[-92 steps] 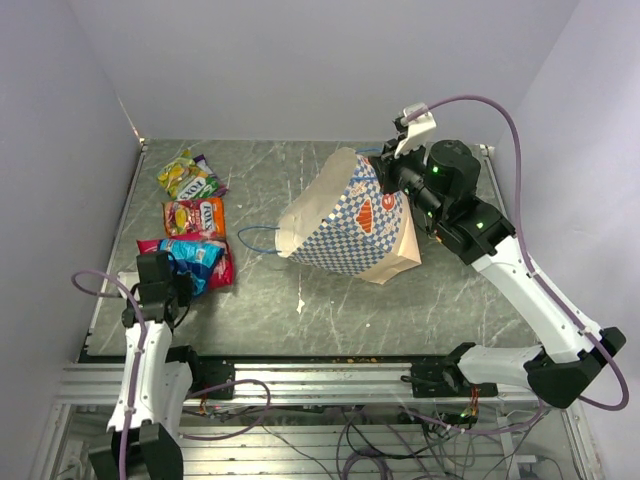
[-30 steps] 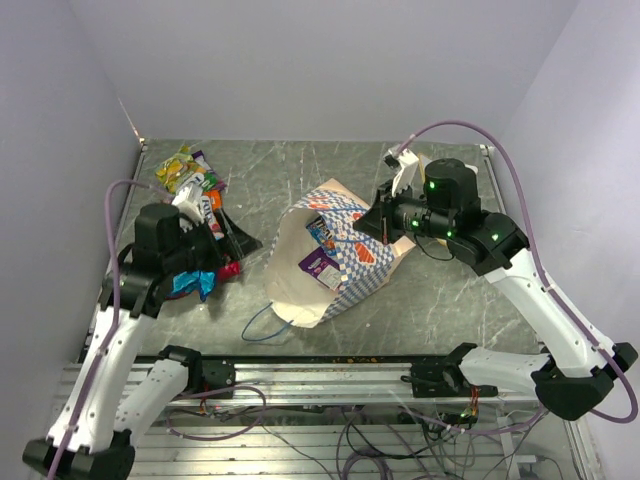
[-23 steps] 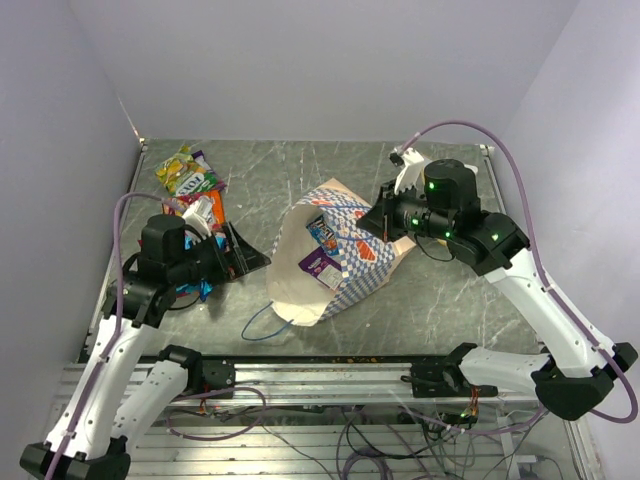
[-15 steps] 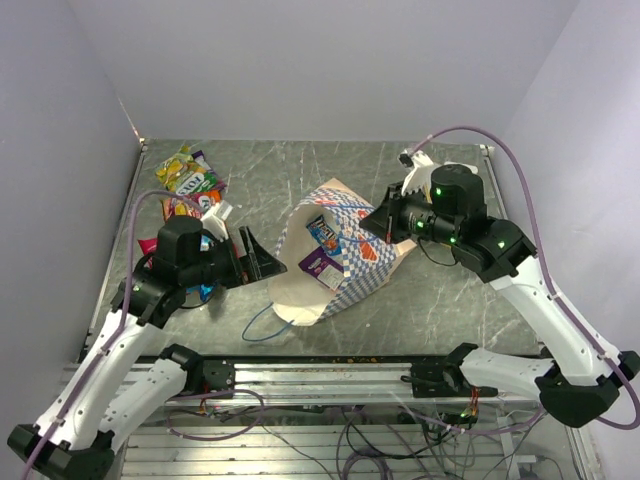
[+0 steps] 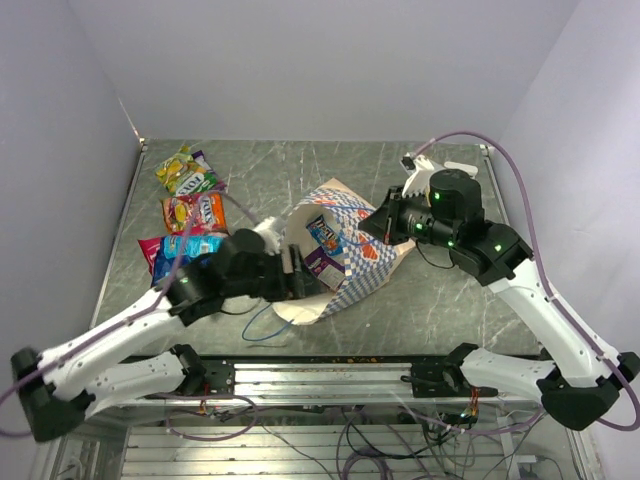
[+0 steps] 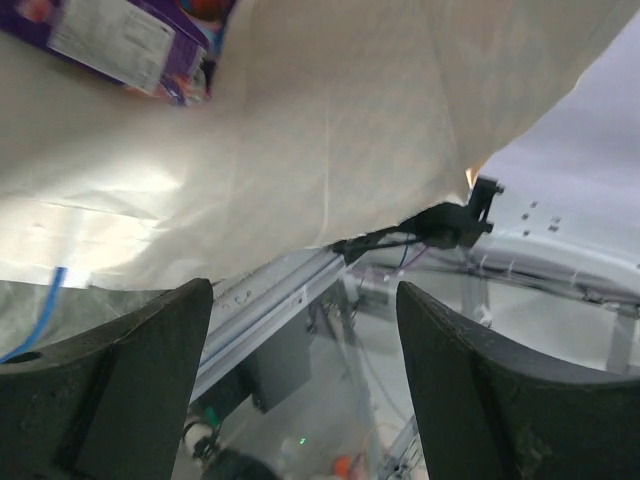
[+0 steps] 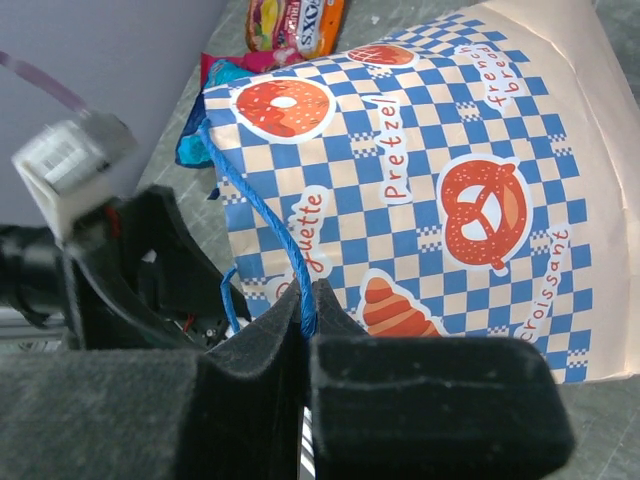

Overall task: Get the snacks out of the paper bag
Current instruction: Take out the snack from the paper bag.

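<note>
The paper bag [image 5: 362,252] lies tilted on the table, with its mouth facing the near left. My right gripper [image 5: 380,222] is shut on its blue string handle [image 7: 268,235], pinched at the fingertips [image 7: 335,322] against the checkered side [image 7: 440,180]. My left gripper [image 5: 304,276] is open at the bag's mouth with nothing between its fingers [image 6: 110,390]. A purple snack packet [image 5: 322,265] and a blue one [image 5: 325,232] lie inside. In the left wrist view the cream lining [image 6: 330,130] fills the top, and the purple packet [image 6: 120,40] is at the upper left.
Several snacks lie at the table's left: a yellow-green packet [image 5: 185,172], an orange one [image 5: 195,213], and blue and pink ones [image 5: 180,250]. The bag's other blue handle [image 5: 262,322] loops onto the table near the front rail [image 5: 330,372].
My left arm has swung from the snack pile on the left across to the bag's mouth, its gripper open. My right gripper still holds the handle and has moved lower and toward the front rail.
</note>
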Tool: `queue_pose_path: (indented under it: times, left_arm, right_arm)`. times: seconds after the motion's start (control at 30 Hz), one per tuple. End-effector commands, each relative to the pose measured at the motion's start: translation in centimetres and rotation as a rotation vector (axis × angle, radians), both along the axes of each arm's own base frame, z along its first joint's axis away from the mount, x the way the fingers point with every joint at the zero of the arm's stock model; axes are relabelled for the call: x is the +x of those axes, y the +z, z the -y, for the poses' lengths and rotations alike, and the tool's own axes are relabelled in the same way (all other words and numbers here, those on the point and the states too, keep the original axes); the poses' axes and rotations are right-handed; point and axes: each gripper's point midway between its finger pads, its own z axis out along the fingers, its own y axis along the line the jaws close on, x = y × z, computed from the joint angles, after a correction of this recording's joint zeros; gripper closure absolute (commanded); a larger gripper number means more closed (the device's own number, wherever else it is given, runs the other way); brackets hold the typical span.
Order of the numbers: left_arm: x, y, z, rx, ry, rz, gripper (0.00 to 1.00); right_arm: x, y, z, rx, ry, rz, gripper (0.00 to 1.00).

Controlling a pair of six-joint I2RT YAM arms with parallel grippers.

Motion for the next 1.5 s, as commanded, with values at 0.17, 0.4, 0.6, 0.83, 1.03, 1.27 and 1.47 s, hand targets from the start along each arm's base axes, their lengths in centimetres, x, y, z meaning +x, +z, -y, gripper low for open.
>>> queue_pose_path:
  times: [0.17, 0.4, 0.6, 0.83, 1.03, 1.27, 1.47]
  left_arm:
    - [0.6, -3.0, 3.3, 0.122, 0.144, 0.028, 0.58]
    - [1.7, -4.2, 2.5, 0.174, 0.199, 0.068, 0.59]
    - [2.8, -5.5, 5.6, 0.278, 0.201, 0.155, 0.54]
    - [3.8, -8.8, 7.3, 0.438, 0.199, 0.261, 0.55]
    - [3.4, -8.8, 8.1, 0.558, 0.175, 0.418, 0.55]
    - [1.6, -8.6, 8.2, 0.616, 0.133, 0.474, 0.53]
    - [0.9, -11.3, 7.4, 0.549, 0.117, 0.466, 0.40]
  right_arm:
    - [-1.4, 1.3, 2.3, 0.010, -0.034, 0.094, 1.00]
    - [-1.2, 1.1, 2.0, -0.067, 0.008, 0.065, 1.00]
    - [-1.4, 2.0, 2.1, -0.047, 0.001, 0.063, 1.00]
    - [-1.1, 2.1, 1.8, -0.050, -0.001, 0.054, 1.00]
    - [-0.7, 2.3, 1.5, -0.049, 0.005, 0.059, 1.00]
    - [-0.2, 2.7, 1.3, -0.035, -0.001, 0.092, 1.00]
    - [0.2, 3.2, 0.9, -0.031, 0.009, 0.119, 1.00]
